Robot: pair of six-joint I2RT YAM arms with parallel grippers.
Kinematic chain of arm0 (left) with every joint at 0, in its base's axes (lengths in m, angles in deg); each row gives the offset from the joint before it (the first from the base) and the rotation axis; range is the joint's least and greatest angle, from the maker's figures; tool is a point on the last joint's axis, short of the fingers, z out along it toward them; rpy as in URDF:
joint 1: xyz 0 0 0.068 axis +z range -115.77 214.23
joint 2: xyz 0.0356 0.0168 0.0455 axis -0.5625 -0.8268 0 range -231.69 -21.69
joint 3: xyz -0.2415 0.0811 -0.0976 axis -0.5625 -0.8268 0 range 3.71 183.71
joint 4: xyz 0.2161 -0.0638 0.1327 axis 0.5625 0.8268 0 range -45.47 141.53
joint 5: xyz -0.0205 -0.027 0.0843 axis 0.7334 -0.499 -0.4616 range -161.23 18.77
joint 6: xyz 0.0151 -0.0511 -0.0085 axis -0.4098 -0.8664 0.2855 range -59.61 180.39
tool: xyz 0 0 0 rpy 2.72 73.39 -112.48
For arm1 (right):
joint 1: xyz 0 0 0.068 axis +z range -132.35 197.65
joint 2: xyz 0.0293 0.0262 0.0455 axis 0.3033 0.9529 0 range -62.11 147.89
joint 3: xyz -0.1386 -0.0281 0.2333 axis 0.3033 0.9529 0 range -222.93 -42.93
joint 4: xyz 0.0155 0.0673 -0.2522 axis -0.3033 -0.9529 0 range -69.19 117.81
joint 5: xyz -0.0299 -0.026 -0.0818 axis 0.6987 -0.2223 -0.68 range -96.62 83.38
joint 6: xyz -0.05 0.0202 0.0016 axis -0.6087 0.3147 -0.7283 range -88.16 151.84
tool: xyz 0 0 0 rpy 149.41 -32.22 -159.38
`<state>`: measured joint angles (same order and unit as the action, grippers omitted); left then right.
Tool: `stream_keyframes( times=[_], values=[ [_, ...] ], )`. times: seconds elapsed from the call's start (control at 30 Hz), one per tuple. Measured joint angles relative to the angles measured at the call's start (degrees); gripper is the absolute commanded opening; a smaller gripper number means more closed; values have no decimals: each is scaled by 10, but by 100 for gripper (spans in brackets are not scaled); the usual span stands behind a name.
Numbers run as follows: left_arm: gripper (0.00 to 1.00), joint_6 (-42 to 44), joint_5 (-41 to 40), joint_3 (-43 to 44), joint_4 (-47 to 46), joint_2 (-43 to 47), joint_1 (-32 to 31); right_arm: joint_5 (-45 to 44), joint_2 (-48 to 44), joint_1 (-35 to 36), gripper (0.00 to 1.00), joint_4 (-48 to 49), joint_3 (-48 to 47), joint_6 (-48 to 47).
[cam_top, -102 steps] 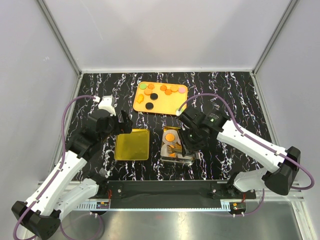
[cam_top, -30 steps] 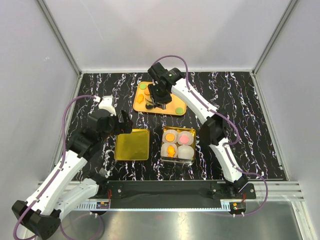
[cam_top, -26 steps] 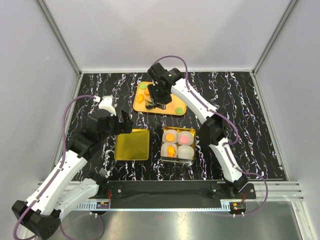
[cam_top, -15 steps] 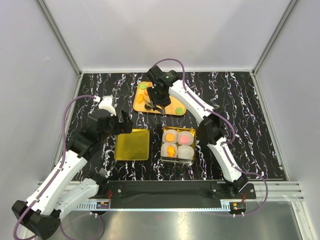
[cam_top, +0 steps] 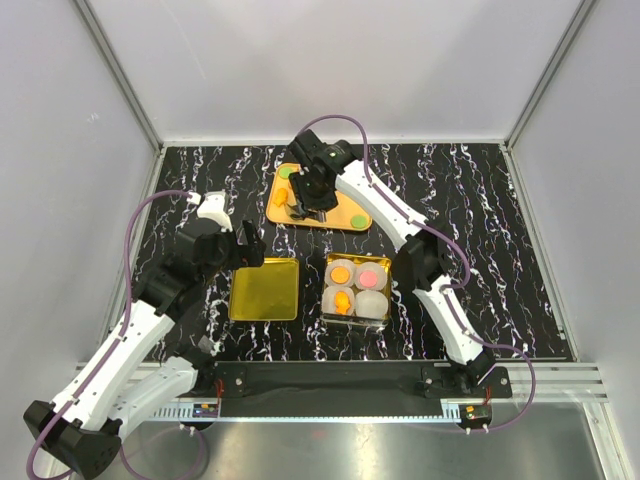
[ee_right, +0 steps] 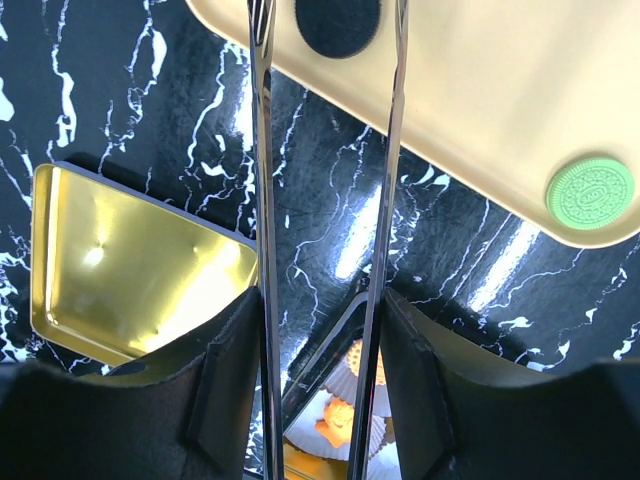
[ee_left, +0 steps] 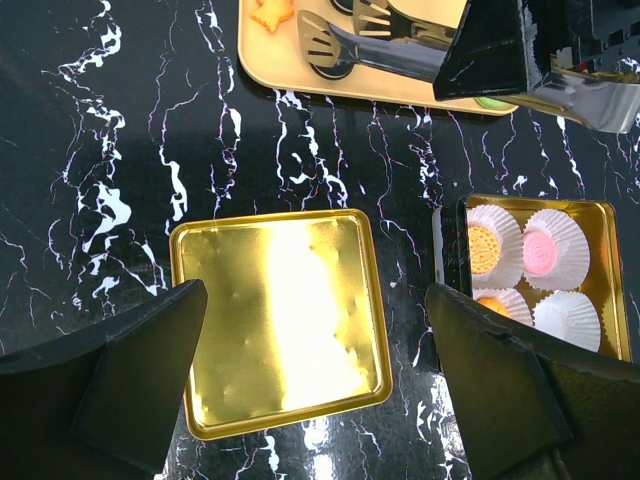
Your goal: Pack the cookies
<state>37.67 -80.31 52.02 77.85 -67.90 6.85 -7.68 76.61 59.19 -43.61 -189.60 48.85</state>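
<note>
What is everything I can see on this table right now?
Table: one, black with white veins, under everything.
Tray: one, orange, far middle.
Green cookies: two, on tray.
Black cookie: at least one, on tray, between tongs' tips.
Orange cookies: on tray, count hidden by arm.
Tin: one, gold, near middle.
Paper cups: four, white, in tin; two hold orange cookies, one pink.
Lid: one, gold, left of tin.
Tongs: one pair, silver, over tray.
Left tool: open, over lid.
Right tool: part open on tongs.
</note>
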Motion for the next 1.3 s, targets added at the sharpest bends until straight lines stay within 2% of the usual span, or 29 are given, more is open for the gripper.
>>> stream_keyframes(
  times=[1.3],
  values=[
    [99, 0, 0, 0, 0, 0, 0, -15, 3, 10, 51, -5, 2, 3]
  ],
)
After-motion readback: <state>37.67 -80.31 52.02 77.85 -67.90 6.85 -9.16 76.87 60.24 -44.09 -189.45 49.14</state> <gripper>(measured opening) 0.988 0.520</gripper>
